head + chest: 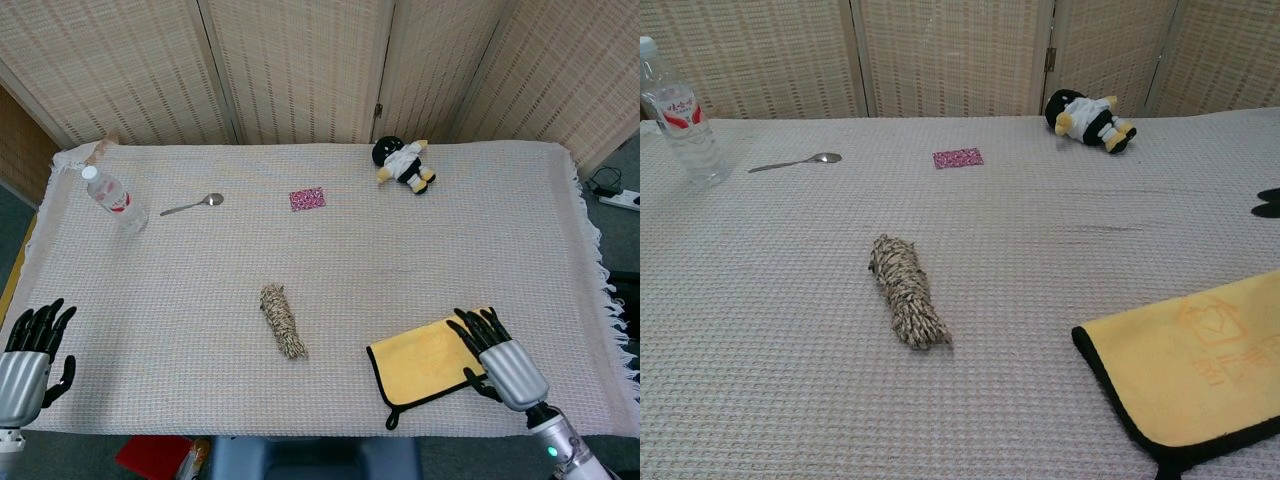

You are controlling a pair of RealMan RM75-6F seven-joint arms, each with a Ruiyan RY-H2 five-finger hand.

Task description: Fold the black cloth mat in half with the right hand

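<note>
Head and chest views of the desk (330,250), which was covered by a pale woven cloth. The mat (425,362), yellow on its upper face with a black edging, was laid flat near the front edge of the desk, toward the right; a black loop was seen at its front left corner. In the chest view the mat (1200,370) was shown with a faint printed emblem on its yellow face.

The right robot hand (497,356) was placed at the right end of the mat, fingers spread apart and pointed toward the back of the desk, with nothing held; it was held above the mat, not touching it. In the chest view only dark fingertips (1268,202) were seen at the right border. The left robot hand (28,355) was held at the front left edge of the desk, fingers spread, with nothing in it.

Other items were distributed over the desk: a bundle of rope (283,321) near the centre, left of the mat and well apart from it; a water bottle (113,199) at the back left; a spoon (192,204) just right of the bottle; a small pink packet (307,198) at the back centre; and a black, white and yellow soft toy (403,163) at the back, right of centre.
</note>
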